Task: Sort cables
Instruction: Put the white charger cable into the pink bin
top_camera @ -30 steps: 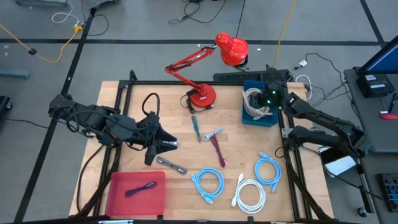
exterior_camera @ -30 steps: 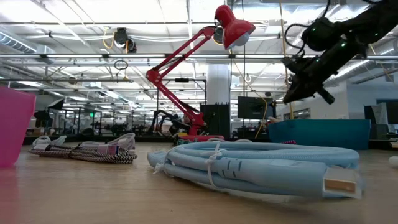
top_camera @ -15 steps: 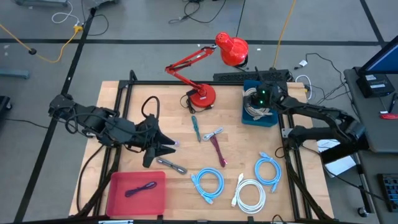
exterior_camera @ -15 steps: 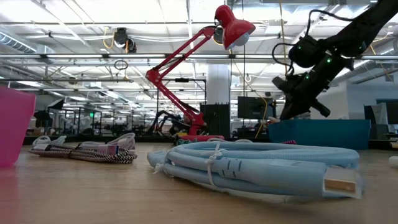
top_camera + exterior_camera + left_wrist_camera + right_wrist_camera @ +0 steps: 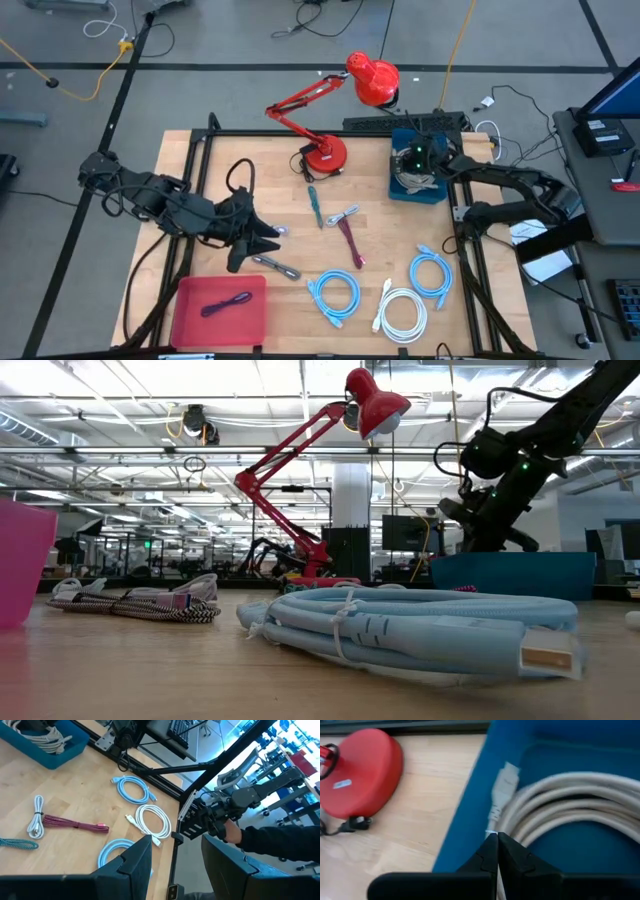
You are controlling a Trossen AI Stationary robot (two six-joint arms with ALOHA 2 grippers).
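A beige coiled cable [image 5: 570,805] lies in the blue bin [image 5: 435,190] at the table's far right. My right gripper [image 5: 497,838] is shut and reaches down into the bin, its tips next to the cable's plug [image 5: 503,782]. My left gripper [image 5: 175,867] is open with nothing between its fingers. It hovers over the table's left half [image 5: 270,235], above a grey braided cable [image 5: 276,265]. Two light-blue coils [image 5: 333,297] [image 5: 430,273], a white coil [image 5: 403,313], a maroon cable [image 5: 350,243] and a teal cable [image 5: 315,207] lie on the wood. A purple cable [image 5: 226,303] lies in the pink tray [image 5: 190,320]. My right gripper comes slanting down from above with its fingers shut. Its tips stand at the beige cable's strand just below the plug [image 5: 492,826], and the cable rests in the bin. I cannot tell whether the tips touch it.
A red desk lamp [image 5: 325,155] stands at the table's far middle, its head [image 5: 373,80] beyond the far edge. A short whitish cable [image 5: 343,215] lies beside the maroon one. Black frame rails [image 5: 200,170] run along both sides. In the left wrist view a person's sleeve [image 5: 280,845] shows beyond the table.
My right gripper has sunk from above the blue bin down into it, tipping further downward, and has stayed shut. The cables on the table lie where they were.
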